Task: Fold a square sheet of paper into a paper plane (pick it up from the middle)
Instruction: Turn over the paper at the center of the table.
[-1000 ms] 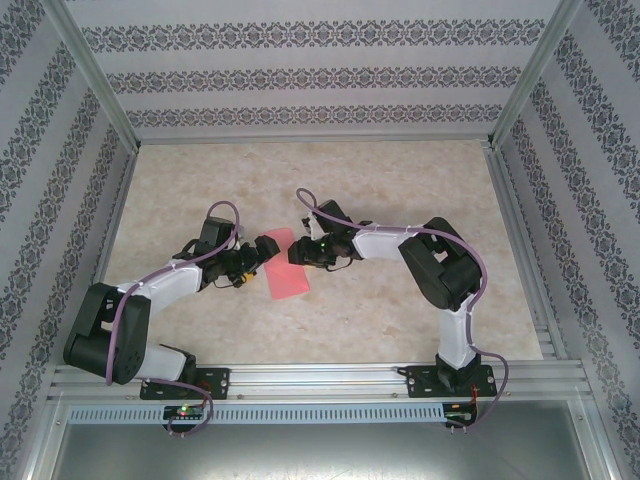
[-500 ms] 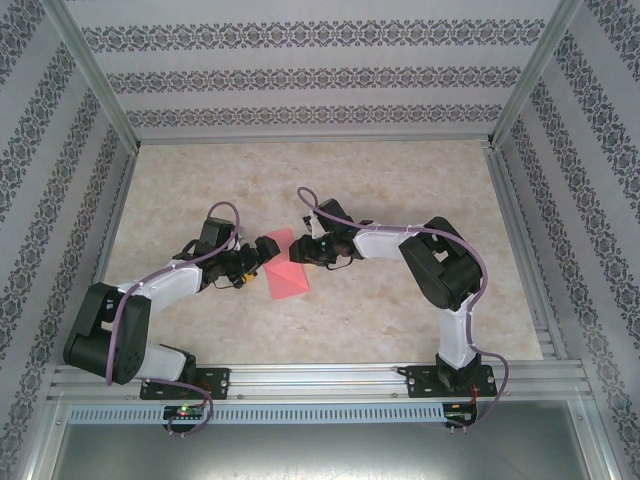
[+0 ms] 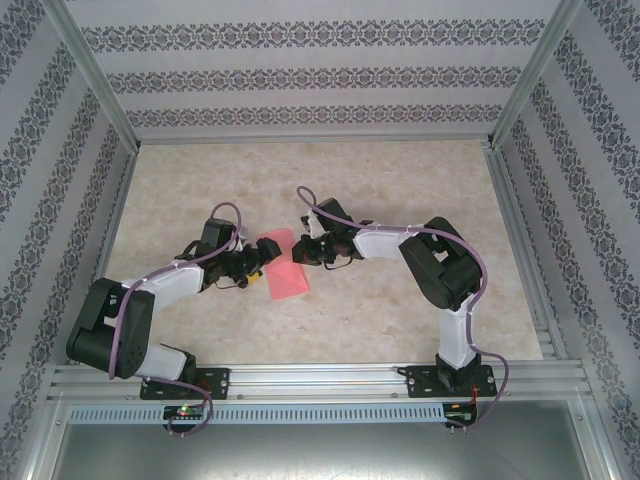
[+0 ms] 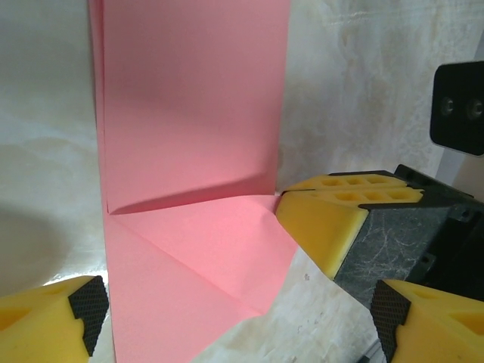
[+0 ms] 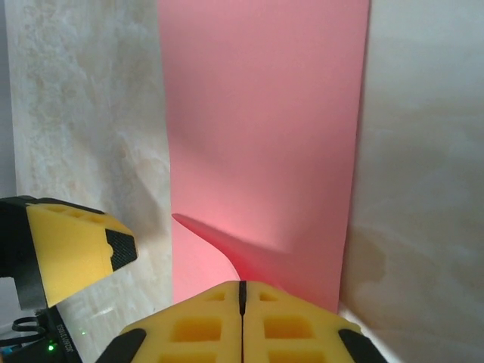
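Observation:
The square sheet of paper (image 3: 284, 268) is salmon pink and lies on the table between the two arms, folded into a long strip. In the left wrist view a corner of the sheet (image 4: 189, 151) is turned in as a triangle. My right gripper (image 3: 301, 254) is at the strip's right edge with its jaws together. A raised ridge of the sheet (image 5: 265, 136) runs up into the seam of the right gripper (image 5: 242, 291). My left gripper (image 4: 242, 333) stands open astride the strip's near end. No finished paper plane is in view.
The marbled tabletop (image 3: 400, 190) lies bare round the paper. Patterned walls and aluminium rails (image 3: 310, 143) enclose it on three sides. The two grippers are close together, with a left fingertip (image 5: 72, 249) showing just left of the right jaws.
My right gripper has closed at the paper's edge. The sheet's lower part, lifted half a second ago, is still raised at the right gripper. My left arm has edged slightly toward the paper.

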Robot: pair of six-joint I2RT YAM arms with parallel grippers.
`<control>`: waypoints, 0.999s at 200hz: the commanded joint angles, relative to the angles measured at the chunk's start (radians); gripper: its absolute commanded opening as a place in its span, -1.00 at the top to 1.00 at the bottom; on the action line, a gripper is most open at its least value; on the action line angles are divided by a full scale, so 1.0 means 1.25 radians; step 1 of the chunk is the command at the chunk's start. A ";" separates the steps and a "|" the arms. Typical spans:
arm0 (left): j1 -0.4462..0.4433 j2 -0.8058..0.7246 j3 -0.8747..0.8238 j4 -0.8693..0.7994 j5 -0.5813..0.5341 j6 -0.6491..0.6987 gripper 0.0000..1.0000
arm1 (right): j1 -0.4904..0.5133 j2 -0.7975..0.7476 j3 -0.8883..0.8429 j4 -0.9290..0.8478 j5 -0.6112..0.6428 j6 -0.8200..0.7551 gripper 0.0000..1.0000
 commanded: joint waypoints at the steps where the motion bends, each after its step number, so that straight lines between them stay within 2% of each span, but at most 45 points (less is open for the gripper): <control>1: 0.004 0.018 -0.012 0.058 0.038 -0.018 -0.77 | -0.014 -0.019 -0.022 0.032 -0.002 0.007 0.94; 46: 0.004 0.046 -0.014 0.092 0.065 -0.023 -0.62 | -0.036 -0.030 -0.058 0.086 -0.002 0.044 0.95; 93: 0.004 0.084 0.000 0.123 0.090 -0.017 -0.40 | -0.038 -0.029 -0.060 0.095 -0.010 0.052 0.94; 138: 0.003 0.134 0.023 0.151 0.111 -0.021 -0.26 | -0.038 -0.028 -0.059 0.095 -0.018 0.053 0.92; 200: 0.003 0.180 0.049 0.176 0.117 -0.037 0.05 | -0.038 -0.027 -0.060 0.095 -0.023 0.054 0.88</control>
